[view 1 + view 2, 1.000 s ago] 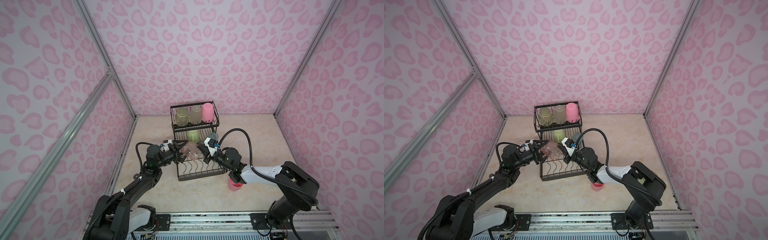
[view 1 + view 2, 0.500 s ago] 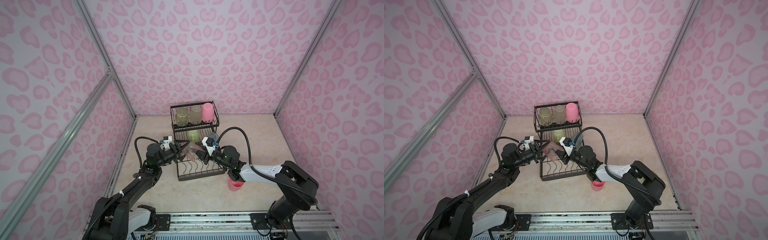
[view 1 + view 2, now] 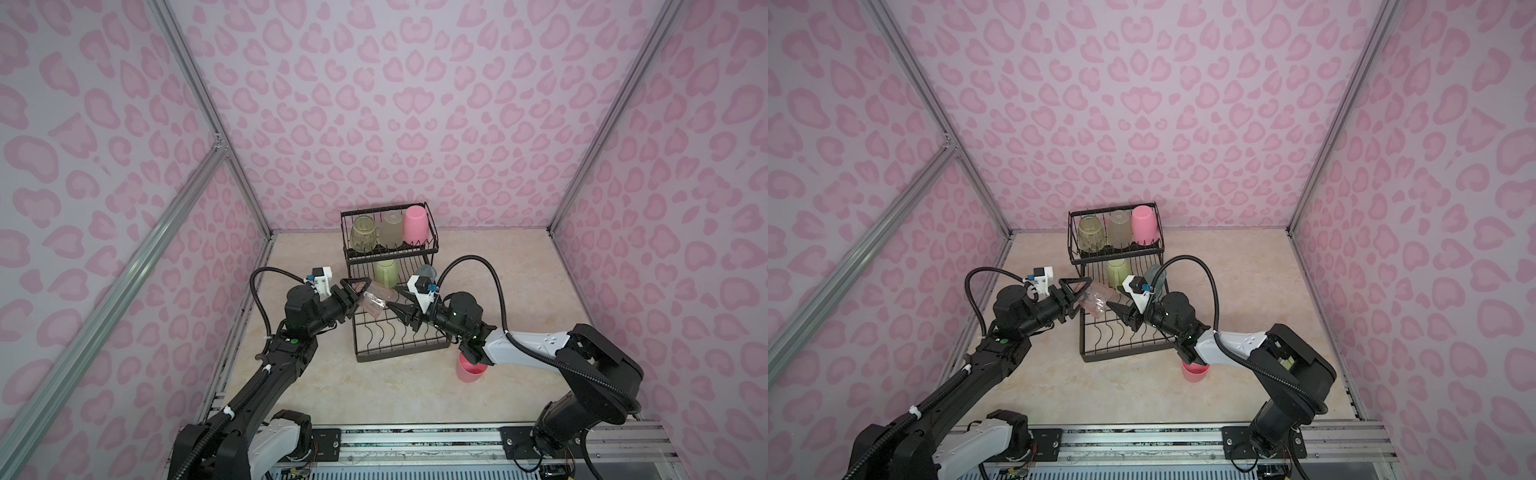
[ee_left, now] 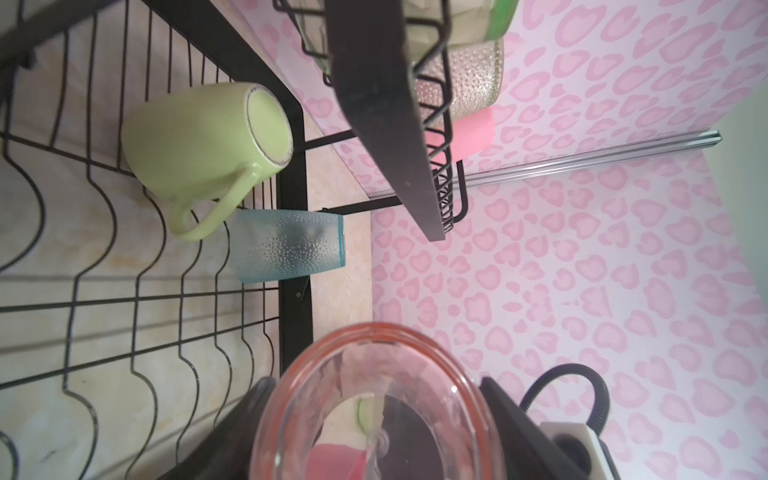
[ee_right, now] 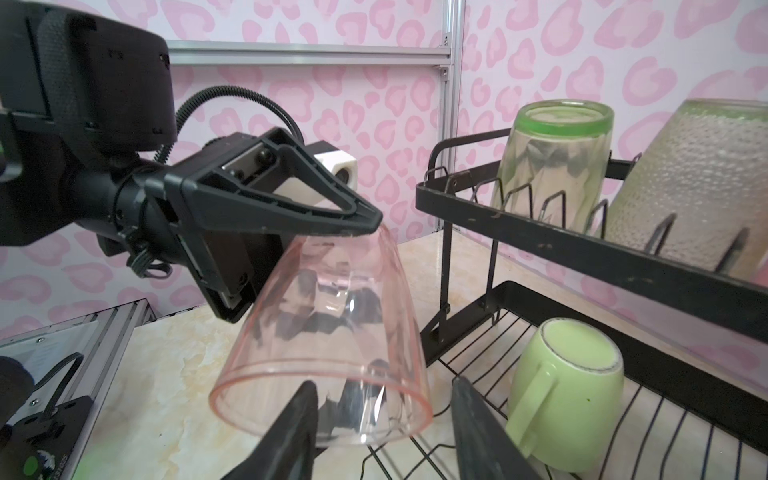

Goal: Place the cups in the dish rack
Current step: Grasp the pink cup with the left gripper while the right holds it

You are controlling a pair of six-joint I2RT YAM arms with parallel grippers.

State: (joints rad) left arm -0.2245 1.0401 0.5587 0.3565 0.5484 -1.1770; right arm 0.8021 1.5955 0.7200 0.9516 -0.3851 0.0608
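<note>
A: Where to look for the pink-orange cup point(image 3: 378, 301)?

B: Off the desk point(image 3: 332, 386), above the left part of the dish rack point(image 3: 399, 353) and its lower tray, between both arms. Gripped at the closed end by the left end effector point(image 3: 362, 298). Tipped over, with the mouth toward the right end effector point(image 3: 392, 295).

A: Pinching anything on the right?

B: No, spread apart. In the right wrist view, 1 of the fingers point(image 5: 291, 432) in front of the cup's rim, the other just outside that rim, toward the mug. Hard to tell about contact with the rim.

A: In the raised basket?

B: 3 in a row, all base up: a yellow-green cup point(image 3: 363, 239), a frosted grey cup point(image 3: 390, 232) in the middle, an opaque pink cup point(image 3: 417, 226).

A: On the lower tray?

B: 2 at the far end, below the basket. First the pale green mug point(image 3: 385, 272), base up and leaning, handle toward the teal cup point(image 3: 426, 272). Then that teal cup just beside the handle, at the tray's right edge, wide end down in the left wrist view.

A: Anything on the desk?

B: Yes, a second pink cup point(image 3: 469, 372), standing near the rack's near right corner, partly hidden under the right arm.
</note>
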